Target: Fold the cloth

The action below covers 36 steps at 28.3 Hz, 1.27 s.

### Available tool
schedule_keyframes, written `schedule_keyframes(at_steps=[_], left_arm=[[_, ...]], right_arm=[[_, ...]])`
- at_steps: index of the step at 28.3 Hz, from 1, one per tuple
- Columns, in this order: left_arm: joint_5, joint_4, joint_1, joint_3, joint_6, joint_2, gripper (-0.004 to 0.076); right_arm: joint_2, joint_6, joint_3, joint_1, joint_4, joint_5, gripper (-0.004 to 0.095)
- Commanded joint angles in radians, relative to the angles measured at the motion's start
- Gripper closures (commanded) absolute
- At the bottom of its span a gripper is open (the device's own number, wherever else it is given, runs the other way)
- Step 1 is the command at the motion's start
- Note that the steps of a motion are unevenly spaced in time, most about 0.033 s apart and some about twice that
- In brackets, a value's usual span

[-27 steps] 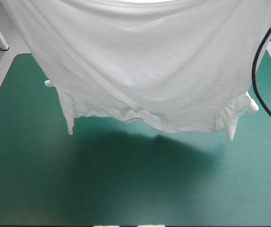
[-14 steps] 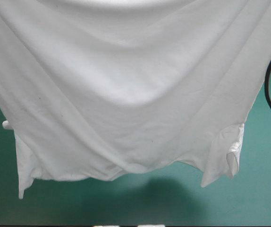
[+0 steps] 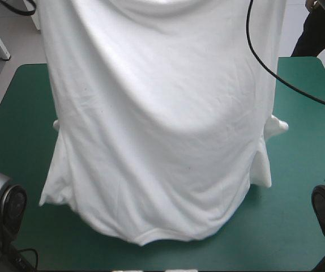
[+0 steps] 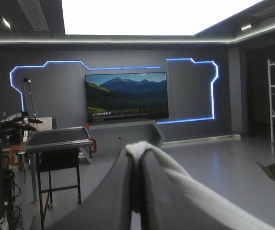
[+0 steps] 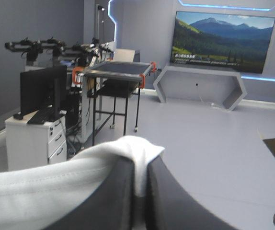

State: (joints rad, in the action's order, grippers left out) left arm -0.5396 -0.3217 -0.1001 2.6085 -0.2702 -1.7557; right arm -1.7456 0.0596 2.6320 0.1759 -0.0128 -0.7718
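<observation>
Over the teal-green table point(image 3: 298, 226), hanging tall and wide: white T-shirt point(image 3: 162, 130), top edge out of the high view, so neither gripper visible from above. Draped in long soft folds down the middle. Small sleeve stubs poking out at either side, about halfway down. Lower edge bunched and rounded close to the table's near edge, possibly resting on the cover, hard to tell from this angle. Bare cover showing to both sides of the cloth.

Seen from the left wrist: left gripper point(image 4: 136, 158) raised, looking level into the room. Black fingers pressed into one pointed arch, all but closed, with a thin fold of T-shirt point(image 4: 188, 184) pinched at the tip and trailing back along one finger.

Seen from the right wrist: right gripper point(image 5: 138, 172) likewise raised and level. Fingers nearly closed, clamped on a stitched hem of the T-shirt point(image 5: 56, 184), cloth bulging over the tip and running off to one side of the gripper.
</observation>
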Motion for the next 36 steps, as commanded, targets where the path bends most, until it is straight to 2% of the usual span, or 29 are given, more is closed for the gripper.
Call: schedule_keyframes(at_steps=[1,4,7,11,16,19,22,25,27,31,34,36], left_arm=[[0.304,-0.027,-0.001,0.022,0.010,-0.004,0.0746],[0.417,-0.053,-0.001,0.022,0.008,-0.027,0.0746],[0.427,-0.061,-0.001,0.022,-0.017,-0.032,0.0746],[0.407,-0.061,-0.007,0.022,-0.029,-0.053,0.0746],[0.315,-0.055,-0.041,0.022,-0.073,-0.105,0.0746],[0.215,-0.055,-0.055,0.022,-0.112,-0.141,0.0746],[0.024,-0.055,-0.059,0.017,-0.100,-0.182,0.0746],[-0.158,0.013,-0.059,0.011,0.001,-0.235,0.0746],[-0.244,0.106,-0.059,0.011,0.085,-0.270,0.0746],[-0.415,0.196,-0.059,0.011,0.176,-0.341,0.0746],[-0.528,0.223,-0.059,0.011,0.187,-0.397,0.0746],[-0.614,0.215,-0.062,0.011,0.225,-0.466,0.0746]], right_arm=[[0.015,-0.043,0.022,-0.007,-0.085,0.273,0.0918],[0.006,-0.098,0.024,-0.007,-0.167,0.380,0.0918],[0.005,-0.122,0.024,-0.009,-0.205,0.397,0.0919],[-0.010,-0.122,0.024,-0.009,-0.207,0.330,0.0919],[-0.057,-0.122,0.022,-0.009,-0.167,0.187,0.0919],[-0.093,-0.122,0.022,-0.009,-0.134,0.068,0.0921],[-0.135,-0.122,0.021,-0.009,-0.110,-0.129,0.0921],[-0.191,-0.122,0.021,-0.009,-0.110,-0.305,0.0921],[-0.233,-0.122,0.021,-0.009,-0.110,-0.380,0.0921],[-0.310,-0.122,0.021,-0.009,-0.110,-0.477,0.0921],[-0.345,-0.132,-0.003,-0.009,-0.089,-0.477,0.0921],[-0.360,-0.132,-0.099,-0.009,-0.080,-0.477,0.0921]])
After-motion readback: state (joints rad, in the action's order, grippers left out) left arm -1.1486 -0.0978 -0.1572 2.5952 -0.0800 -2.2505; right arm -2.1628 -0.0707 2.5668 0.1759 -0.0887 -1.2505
